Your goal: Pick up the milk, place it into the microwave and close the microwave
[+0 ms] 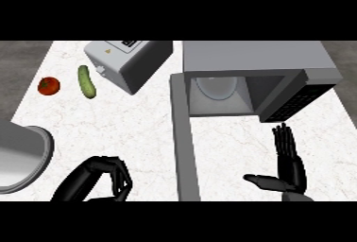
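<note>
- Right hand (287,165), fingers straight and pressed together, points at the open microwave (254,66).
- Left hand (105,177) curls on nothing.
- No milk visible; locating it likely comes first.
- Door (185,142) stands between the hands.

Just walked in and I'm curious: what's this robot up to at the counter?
Nothing is being held just now. The microwave stands with its door swung wide open toward the robot, and a white plate shows inside. The right hand is open, fingers straight, in front of the microwave. The left hand is curled at the lower left, holding nothing I can see. No milk is visible. A tomato, a cucumber and a toaster sit at the back.
</note>
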Available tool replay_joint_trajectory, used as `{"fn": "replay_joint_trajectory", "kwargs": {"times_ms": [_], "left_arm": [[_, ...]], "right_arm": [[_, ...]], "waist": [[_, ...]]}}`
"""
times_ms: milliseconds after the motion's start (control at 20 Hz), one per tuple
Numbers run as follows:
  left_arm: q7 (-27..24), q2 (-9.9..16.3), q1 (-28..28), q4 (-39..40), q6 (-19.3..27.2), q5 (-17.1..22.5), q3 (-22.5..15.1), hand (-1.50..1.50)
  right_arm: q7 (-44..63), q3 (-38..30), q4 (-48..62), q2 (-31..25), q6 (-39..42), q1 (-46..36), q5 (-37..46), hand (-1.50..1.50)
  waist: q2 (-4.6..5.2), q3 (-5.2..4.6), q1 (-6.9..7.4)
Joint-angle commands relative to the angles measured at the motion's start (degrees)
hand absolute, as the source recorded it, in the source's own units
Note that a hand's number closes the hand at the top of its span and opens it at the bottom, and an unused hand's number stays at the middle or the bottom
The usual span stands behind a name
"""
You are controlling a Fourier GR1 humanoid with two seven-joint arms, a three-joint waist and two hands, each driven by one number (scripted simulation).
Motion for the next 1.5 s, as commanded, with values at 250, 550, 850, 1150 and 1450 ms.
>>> {"fn": "replay_joint_trajectory", "kwargs": {"times_ms": [250,550,850,1150,1450], "left_arm": [[-1.31,-3.35,-5.90,9.48,1.04,-13.34,-11.97,1.50],[-4.13,-9.20,-11.03,21.07,7.25,-16.12,-17.87,1.50],[-5.05,-9.38,-17.32,29.64,17.31,-11.60,-27.01,1.50],[-0.40,-9.42,-28.83,36.32,32.18,0.61,-42.03,1.50],[0.80,-9.40,-36.83,37.91,39.90,8.31,-45.01,1.50]], "right_arm": [[10.09,2.26,-27.19,-2.32,4.57,15.94,-4.92,-1.50],[18.71,3.74,-45.05,-1.94,4.73,26.15,-7.97,-1.50],[19.84,4.72,-57.43,-2.88,9.55,36.02,-10.97,-1.50],[24.33,2.78,-62.11,-5.99,11.84,33.49,-15.89,-1.50],[27.82,4.76,-67.24,-7.57,13.79,36.02,-16.89,-1.50]], "waist": [[0.25,-0.01,-0.14],[0.44,0.01,0.19],[0.52,0.05,0.05],[0.87,-0.03,-1.85],[1.43,-0.18,-5.92]]}}
